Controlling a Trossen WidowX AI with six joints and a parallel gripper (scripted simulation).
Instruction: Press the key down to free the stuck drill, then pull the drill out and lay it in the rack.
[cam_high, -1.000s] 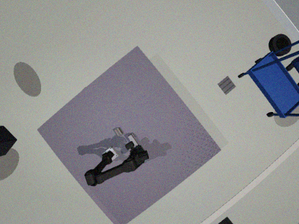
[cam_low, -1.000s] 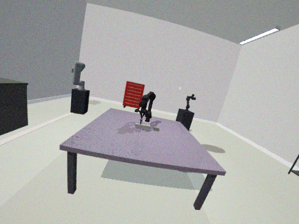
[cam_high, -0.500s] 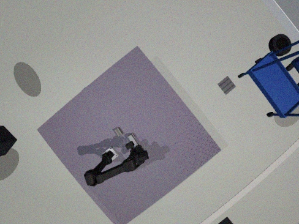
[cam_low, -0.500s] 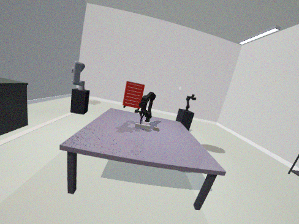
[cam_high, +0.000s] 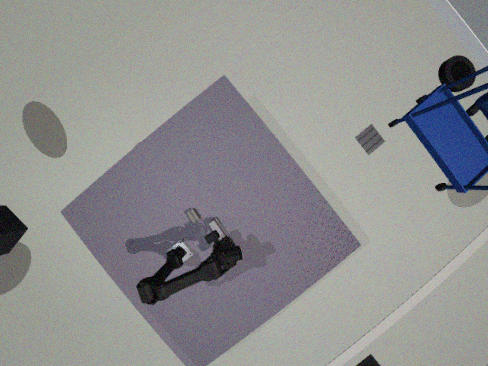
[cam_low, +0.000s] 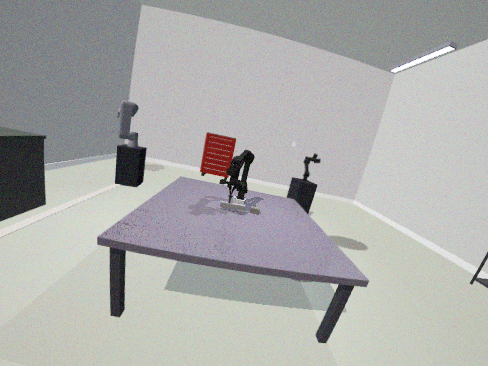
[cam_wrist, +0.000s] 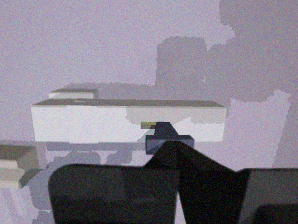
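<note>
A long white block (cam_high: 215, 226) (cam_low: 229, 205) (cam_wrist: 80, 122) lies on the table. In the wrist view, a dark blue tool, seemingly the drill (cam_wrist: 155, 145), sticks out from its near side. A small olive-yellow piece, perhaps the key (cam_wrist: 147, 125), shows on the block just left of the tool's dark neck. A beige grooved block, seemingly the rack (cam_high: 192, 215) (cam_low: 255, 211) (cam_wrist: 19, 154), lies apart, at the left edge of the wrist view. My gripper (cam_wrist: 172, 147) is shut and empty, its tips overlapping the tool in view. Whether they touch it is hidden.
The purple table (cam_high: 225, 130) (cam_low: 210, 240) carries the arm, whose white base plate (cam_high: 186, 248) is close to both blocks. A smaller pale box (cam_wrist: 74, 93) adjoins the white block's far side. A blue cart (cam_high: 450, 140) and a red cabinet (cam_low: 218, 154) stand off the table.
</note>
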